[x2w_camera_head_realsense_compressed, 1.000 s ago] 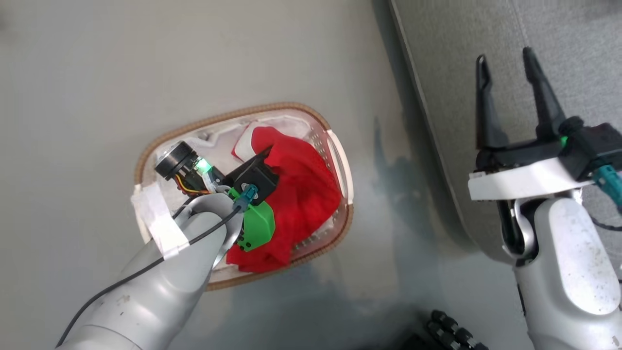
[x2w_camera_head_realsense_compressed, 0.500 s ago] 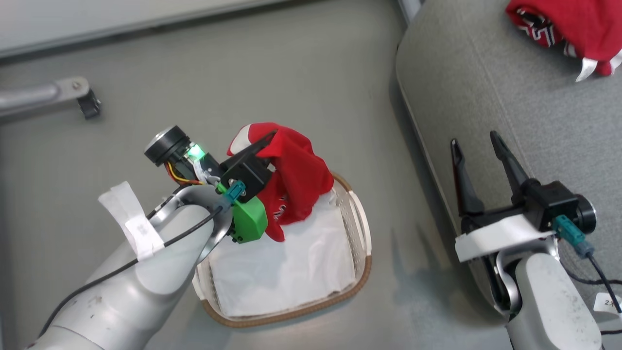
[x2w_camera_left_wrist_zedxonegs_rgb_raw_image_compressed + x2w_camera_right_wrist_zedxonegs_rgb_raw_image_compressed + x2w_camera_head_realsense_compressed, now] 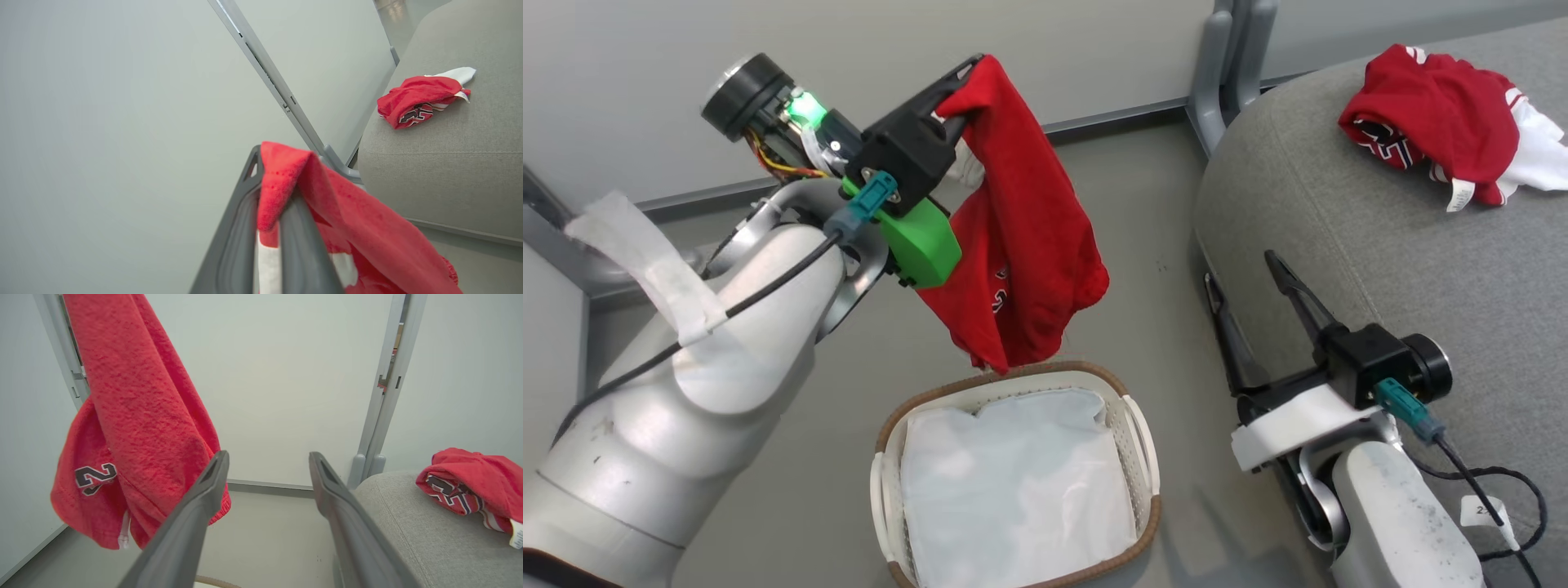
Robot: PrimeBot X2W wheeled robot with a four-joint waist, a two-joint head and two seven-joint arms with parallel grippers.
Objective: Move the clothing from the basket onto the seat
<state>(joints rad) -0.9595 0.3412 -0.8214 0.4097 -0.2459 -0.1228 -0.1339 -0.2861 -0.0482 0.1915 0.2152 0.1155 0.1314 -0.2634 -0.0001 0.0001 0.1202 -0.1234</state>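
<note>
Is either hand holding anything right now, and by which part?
The left hand is shut on a red garment, pinching a bunched fold at its top; the rest hangs free. The right hand is open and holds nothing.

Grey floor (image 3: 1152,229) w/ basket (image 3: 1131,457) on it; lt-grey seat (image 3: 1339,245) w/ crumpled red jersey (image 3: 1429,106) on top.

Garment (image 3: 1021,245) red, black-white numeral. Jersey (image 3: 1429,122) red, black-white print, white trim. Basket (image 3: 1131,433) cream, rim (image 3: 1152,523) brown, lining (image 3: 1013,490) white. Seat (image 3: 1339,245) light grey.
</note>
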